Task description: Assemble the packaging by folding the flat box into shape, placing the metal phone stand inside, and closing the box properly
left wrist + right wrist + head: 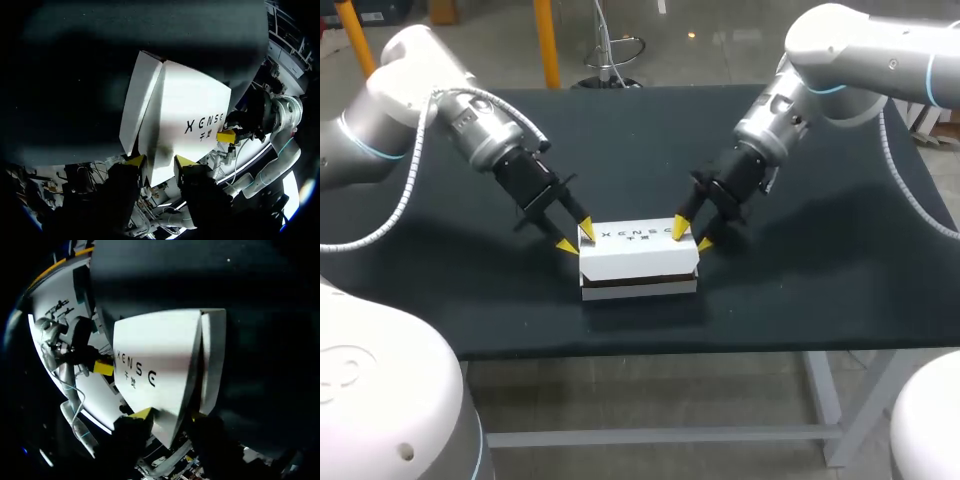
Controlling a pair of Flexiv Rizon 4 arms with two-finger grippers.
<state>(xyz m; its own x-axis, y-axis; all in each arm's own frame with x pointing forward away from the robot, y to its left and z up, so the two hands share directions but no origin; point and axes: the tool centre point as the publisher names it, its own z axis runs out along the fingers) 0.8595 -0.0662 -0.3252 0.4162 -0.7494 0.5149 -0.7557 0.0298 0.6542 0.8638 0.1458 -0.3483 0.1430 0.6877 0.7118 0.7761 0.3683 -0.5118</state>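
Near table front edge, white box

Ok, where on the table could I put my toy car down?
Bare black table lies behind the box, up to the far edge, and near both front corners. It's crowded at the box's ends, where the left gripper and right gripper sit.
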